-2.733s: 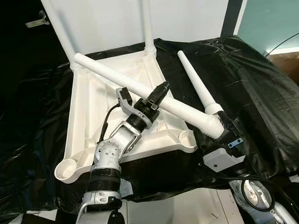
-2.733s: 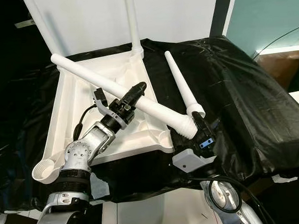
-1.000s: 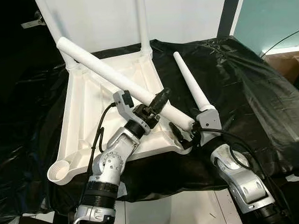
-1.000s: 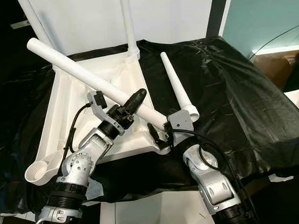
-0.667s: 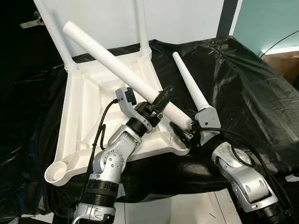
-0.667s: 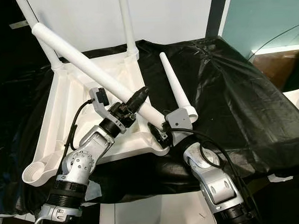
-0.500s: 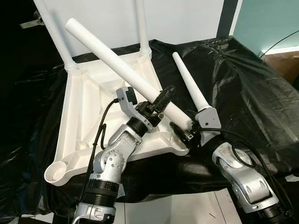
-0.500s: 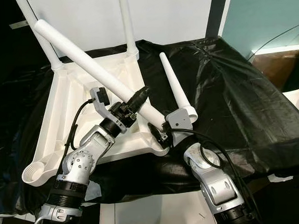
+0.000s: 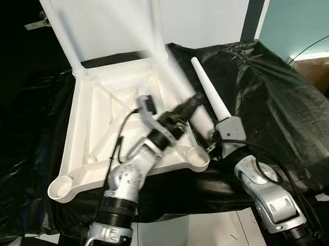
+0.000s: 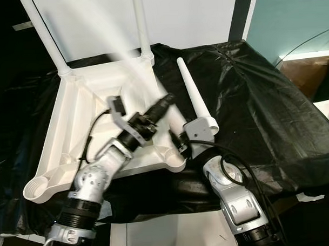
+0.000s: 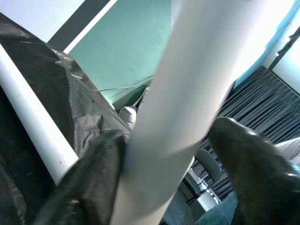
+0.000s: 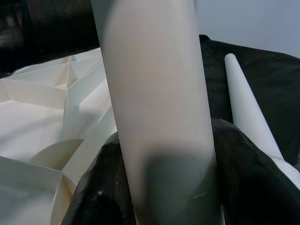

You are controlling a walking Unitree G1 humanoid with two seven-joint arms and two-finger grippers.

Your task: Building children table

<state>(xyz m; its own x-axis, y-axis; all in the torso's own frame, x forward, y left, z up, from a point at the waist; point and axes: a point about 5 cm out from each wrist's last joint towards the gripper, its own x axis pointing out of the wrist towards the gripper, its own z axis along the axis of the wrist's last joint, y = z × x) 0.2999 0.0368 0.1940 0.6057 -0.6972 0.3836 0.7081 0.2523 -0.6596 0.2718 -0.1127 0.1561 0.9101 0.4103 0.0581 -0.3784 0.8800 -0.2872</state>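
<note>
An upturned white table top (image 9: 107,122) lies on a black-covered surface. Two white legs stand in its far corners, one on the left (image 9: 61,35) and one on the right (image 9: 155,21). A third white leg (image 9: 170,69), blurred by motion, tilts steeply over the top's near right corner. My left gripper (image 9: 188,106) is open around its lower part; in the left wrist view the leg (image 11: 187,93) sits between the black fingers (image 11: 89,183). My right gripper (image 9: 208,143) is shut on the leg's thick end (image 12: 154,93), just above the corner socket (image 9: 197,154). A fourth leg (image 9: 209,97) lies loose on the cover.
The near left corner socket (image 9: 61,187) is open, at the surface's front edge. Crinkled black sheeting (image 9: 271,92) covers the surface to the right. A white wall stands behind, with a teal panel (image 9: 296,16) at the back right.
The held leg has swung much steeper, its free end rising and moving right. My left gripper shifted right with it; the right gripper moved left towards the corner socket.
</note>
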